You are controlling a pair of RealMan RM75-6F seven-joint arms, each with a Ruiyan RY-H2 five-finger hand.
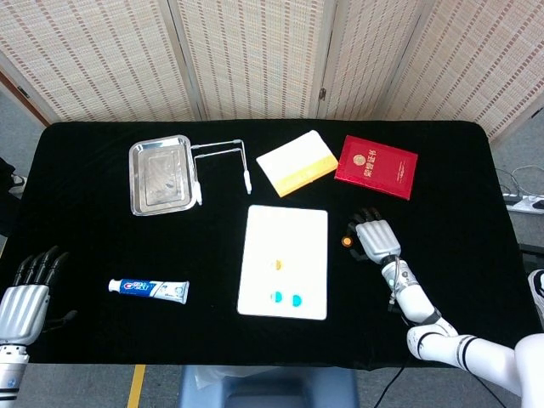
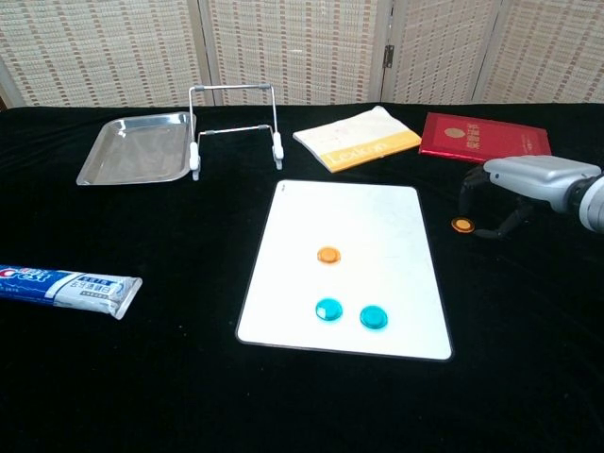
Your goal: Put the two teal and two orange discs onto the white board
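Observation:
The white board (image 1: 284, 259) (image 2: 349, 264) lies mid-table. On it sit one orange disc (image 2: 327, 255) (image 1: 276, 264) and two teal discs (image 2: 329, 309) (image 2: 374, 317) (image 1: 276, 296) (image 1: 296, 299). A second orange disc (image 2: 461, 225) (image 1: 346, 241) lies on the black cloth just right of the board. My right hand (image 1: 376, 239) (image 2: 528, 185) hovers over that disc with fingers curled down around it, holding nothing that I can see. My left hand (image 1: 25, 293) stays at the table's near left edge, fingers apart and empty.
A steel tray (image 1: 160, 175) and a wire stand (image 1: 223, 161) are at the back left. A yellow-white booklet (image 1: 297, 162) and a red booklet (image 1: 377, 167) lie behind the board. A toothpaste tube (image 1: 149, 289) lies left of the board.

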